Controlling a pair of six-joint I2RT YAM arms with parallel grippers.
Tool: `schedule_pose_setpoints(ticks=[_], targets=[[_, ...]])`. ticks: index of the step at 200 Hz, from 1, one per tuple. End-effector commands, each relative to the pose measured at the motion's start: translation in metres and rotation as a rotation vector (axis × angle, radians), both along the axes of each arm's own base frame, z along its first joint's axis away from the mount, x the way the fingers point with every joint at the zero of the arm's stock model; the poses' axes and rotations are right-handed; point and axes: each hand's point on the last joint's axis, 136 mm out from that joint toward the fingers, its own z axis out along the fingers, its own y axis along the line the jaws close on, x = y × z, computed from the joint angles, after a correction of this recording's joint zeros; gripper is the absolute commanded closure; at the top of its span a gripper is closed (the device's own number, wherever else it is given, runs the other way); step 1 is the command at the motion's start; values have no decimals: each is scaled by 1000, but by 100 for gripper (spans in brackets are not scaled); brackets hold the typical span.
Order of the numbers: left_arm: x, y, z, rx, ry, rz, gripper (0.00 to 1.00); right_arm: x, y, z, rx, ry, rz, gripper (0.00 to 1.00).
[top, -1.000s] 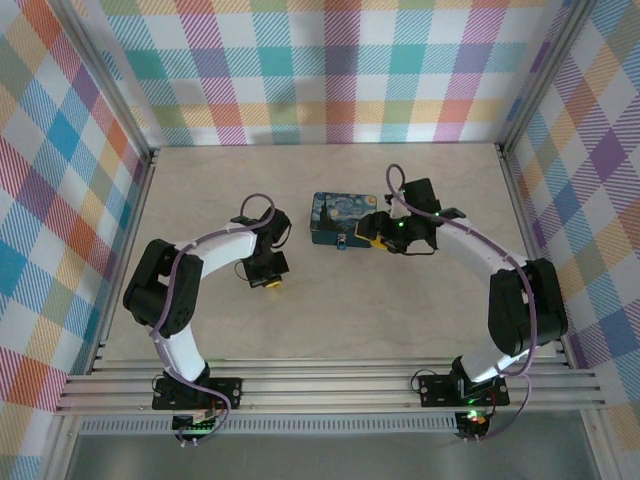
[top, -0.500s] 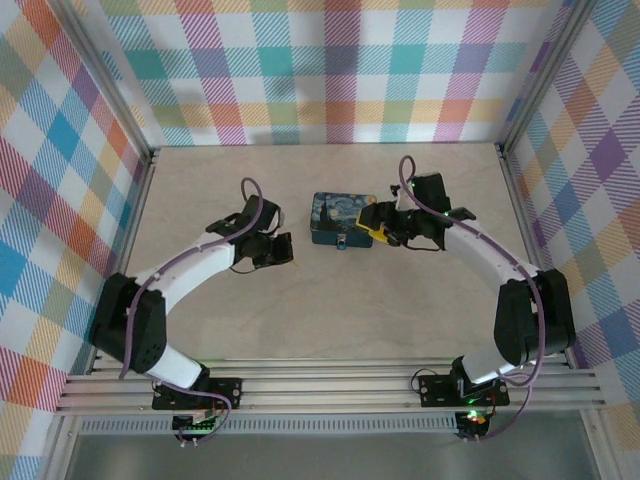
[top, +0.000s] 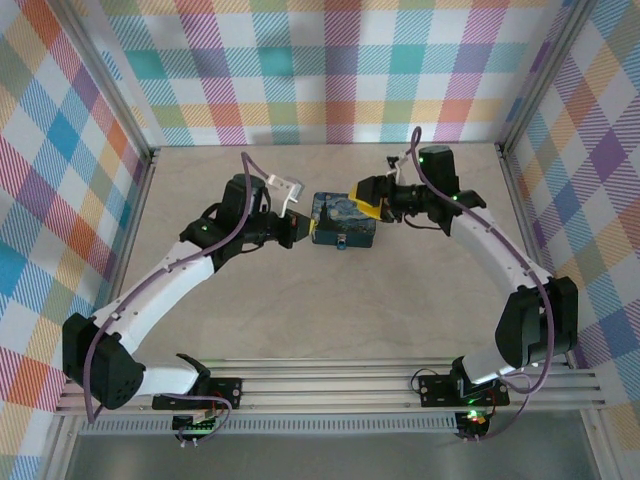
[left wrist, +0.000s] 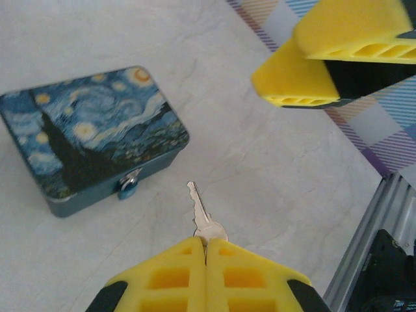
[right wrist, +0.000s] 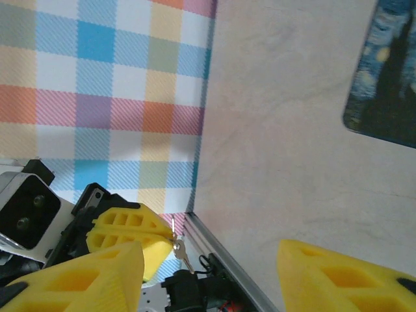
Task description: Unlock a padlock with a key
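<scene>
Now; key silvery, thin; padlock blue, on box front

Pale marbled counter lies open in front of the dark-blue painted rectangular box. Left gripper crowds its left end; right gripper, its far right corner.

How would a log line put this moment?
left gripper: shut on key | right gripper: open | padlock: on box front
</scene>
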Motion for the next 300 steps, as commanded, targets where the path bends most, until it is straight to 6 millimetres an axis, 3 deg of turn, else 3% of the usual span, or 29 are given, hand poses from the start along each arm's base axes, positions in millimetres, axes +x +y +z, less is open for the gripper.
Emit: schedule_pose_setpoints(ticks=[1, 56, 77, 97, 120, 195, 252, 300], targets=[[-9, -12, 5, 33, -22, -77, 100, -14, 14, 24, 51, -40, 93, 45], [-14, -24, 9, 94, -28, -90, 100, -33, 41, 22, 43, 17, 207, 56], [-15, -26, 12, 85, -38, -92, 100, -31, 42, 19, 38, 31, 202, 56], [-15, -28, 15, 77, -44, -89, 100, -30, 43, 16, 36, 42, 198, 48], [-15, -29, 20, 61, -65, -83, 100, -28, 42, 10, 23, 73, 177, 46], [-12, -33, 35, 21, -114, -51, 100, -28, 48, 5, 83, 154, 202, 55], [-10, -36, 38, 3, -116, -44, 100, -30, 49, 2, 89, 172, 211, 56], [-8, -37, 36, 1, -109, -37, 100, -30, 50, 8, 106, 161, 219, 75]])
